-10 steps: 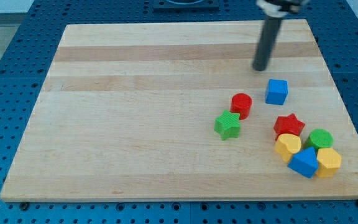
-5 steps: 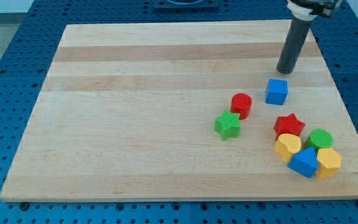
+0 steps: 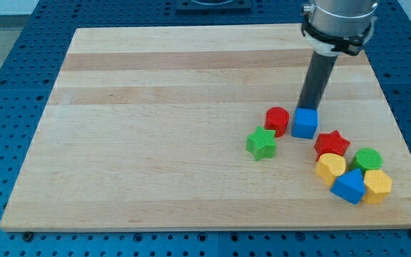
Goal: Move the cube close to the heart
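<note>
The blue cube (image 3: 305, 123) sits on the wooden board (image 3: 155, 128), right of the red cylinder (image 3: 277, 121) and up-left of the red star (image 3: 332, 143). My tip (image 3: 307, 108) touches the cube's top edge, just above it in the view. The yellow heart (image 3: 330, 168) lies below the red star, toward the view's lower right, a short gap from the cube.
A green star (image 3: 262, 143) lies below-left of the red cylinder. A green cylinder (image 3: 367, 160), a yellow hexagonal block (image 3: 377, 185) and another blue block (image 3: 348, 187) cluster by the heart near the board's right edge.
My tip swung right, then came down and left onto the cube's top edge. The cube has slid down and left, closer to the red cylinder and red star.
</note>
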Motion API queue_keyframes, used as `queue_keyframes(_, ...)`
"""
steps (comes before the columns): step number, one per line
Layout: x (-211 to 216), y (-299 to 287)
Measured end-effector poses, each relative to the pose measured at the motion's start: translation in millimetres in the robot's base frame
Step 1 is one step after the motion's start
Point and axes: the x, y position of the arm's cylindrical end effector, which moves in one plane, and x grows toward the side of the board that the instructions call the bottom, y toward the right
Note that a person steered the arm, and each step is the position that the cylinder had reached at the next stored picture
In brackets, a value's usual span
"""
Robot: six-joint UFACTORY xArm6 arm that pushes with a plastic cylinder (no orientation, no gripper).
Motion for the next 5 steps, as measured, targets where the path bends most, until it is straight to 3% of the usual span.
queue_keyframes(2, 39, -42)
queue_keyframes(4, 80, -47)
queue_keyframes(5, 81, -47)
